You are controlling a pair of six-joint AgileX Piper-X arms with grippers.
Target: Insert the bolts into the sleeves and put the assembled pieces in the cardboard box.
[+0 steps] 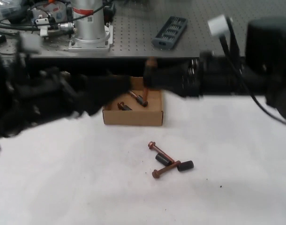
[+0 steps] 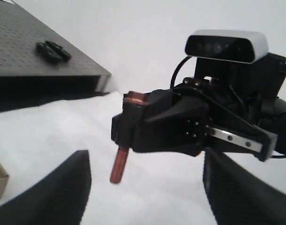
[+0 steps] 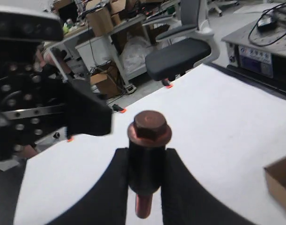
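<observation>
Fingers [image 3: 110, 192] of the right gripper [image 3: 146, 161] are closed narrowly on a black sleeve [image 3: 144, 176] with a copper-coloured bolt [image 3: 149, 127] passed through it. The bolt's hexagonal head sits at one end of the sleeve and the shank tip projects from the other. This held piece hangs in the air above the far side of the cardboard box [image 1: 133, 118]. The fingers [image 2: 63, 192] of the left gripper [image 2: 145, 155] stand wide apart with nothing between them. They face the right gripper at close range, likewise above the far side of the box. Inside the box lie two assembled pieces [image 1: 138, 97], each a bolt in a sleeve. On the near side of the box, apart from it, two loose bolts [image 1: 161, 152] and two loose sleeves [image 1: 185, 165] lie clustered on the white cloth [image 1: 237, 159]. None of these is inserted. Beyond the box runs a perforated metal plate [image 1: 133, 35].
</observation>
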